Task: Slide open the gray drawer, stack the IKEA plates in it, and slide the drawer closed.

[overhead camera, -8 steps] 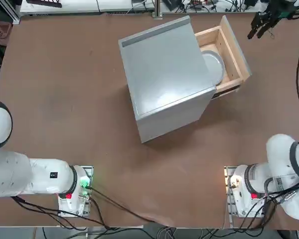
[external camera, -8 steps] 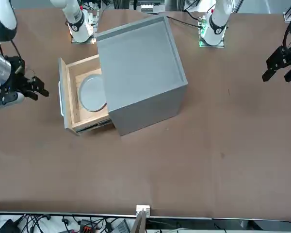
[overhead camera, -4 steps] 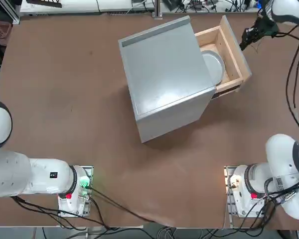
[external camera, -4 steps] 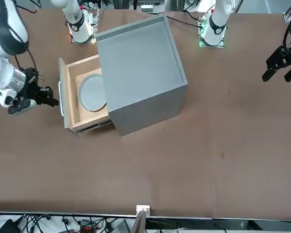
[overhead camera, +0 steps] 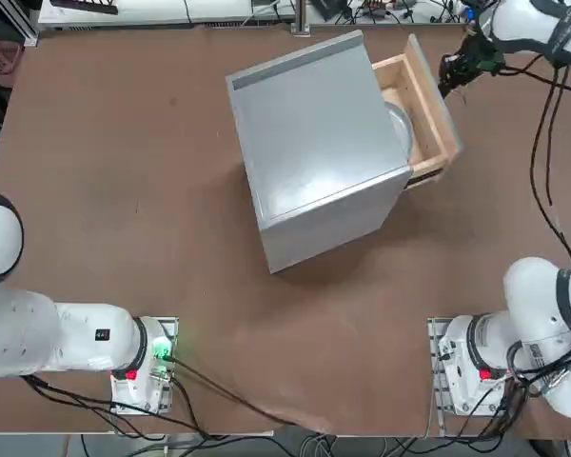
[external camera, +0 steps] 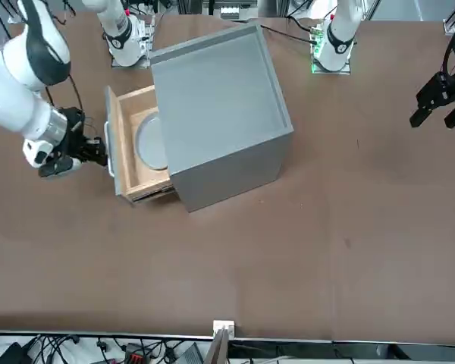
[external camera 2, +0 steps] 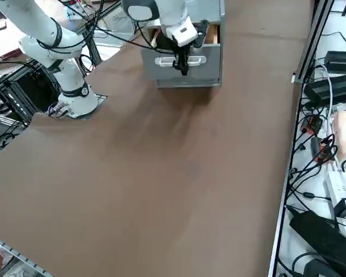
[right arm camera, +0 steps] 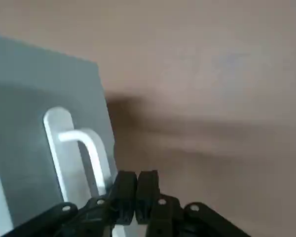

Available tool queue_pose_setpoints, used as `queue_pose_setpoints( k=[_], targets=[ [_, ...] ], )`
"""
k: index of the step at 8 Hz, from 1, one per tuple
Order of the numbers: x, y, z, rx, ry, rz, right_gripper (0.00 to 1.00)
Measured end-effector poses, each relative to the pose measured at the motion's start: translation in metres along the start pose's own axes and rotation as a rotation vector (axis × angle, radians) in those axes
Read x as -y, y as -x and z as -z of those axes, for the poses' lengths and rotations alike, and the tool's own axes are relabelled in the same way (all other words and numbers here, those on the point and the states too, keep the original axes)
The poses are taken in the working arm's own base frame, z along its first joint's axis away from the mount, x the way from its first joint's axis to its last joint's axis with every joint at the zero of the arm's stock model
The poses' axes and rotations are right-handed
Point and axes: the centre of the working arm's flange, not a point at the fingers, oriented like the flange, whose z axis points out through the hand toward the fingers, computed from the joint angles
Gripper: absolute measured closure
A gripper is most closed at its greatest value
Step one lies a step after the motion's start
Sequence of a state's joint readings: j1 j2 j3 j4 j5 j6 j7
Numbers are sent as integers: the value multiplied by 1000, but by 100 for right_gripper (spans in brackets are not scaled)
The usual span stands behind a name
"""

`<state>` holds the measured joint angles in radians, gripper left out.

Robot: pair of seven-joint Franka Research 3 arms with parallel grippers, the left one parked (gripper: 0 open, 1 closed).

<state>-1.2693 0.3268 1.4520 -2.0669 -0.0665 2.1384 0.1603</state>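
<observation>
From overhead, you are looking at the gray drawer (overhead camera: pixel 426 107) partly out of the cabinet (overhead camera: pixel 319 157), the IKEA plates (overhead camera: pixel 401 130) already lying inside. From the front, the right hand (external camera: pixel 98 150), fingers pressed together, is meeting the drawer's front; closing is what remains.

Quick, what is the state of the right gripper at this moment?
Right gripper: shut, holding nothing, at the gray drawer front panel beside its handle.
</observation>
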Motion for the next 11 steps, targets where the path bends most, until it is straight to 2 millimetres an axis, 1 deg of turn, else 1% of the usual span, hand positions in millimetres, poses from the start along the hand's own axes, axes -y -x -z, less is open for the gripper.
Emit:
queue_pose_setpoints(
  k=[2,3,7,9,11],
  targets=[
    [41,3,-9,0,-3,-82,100],
    [58,5,-13,4,-4,-114,100],
    [119,19,-28,16,-4,-180,100],
    [143,26,-34,21,-3,-182,100],
    [152,29,-36,18,8,-177,99]
  ],
)
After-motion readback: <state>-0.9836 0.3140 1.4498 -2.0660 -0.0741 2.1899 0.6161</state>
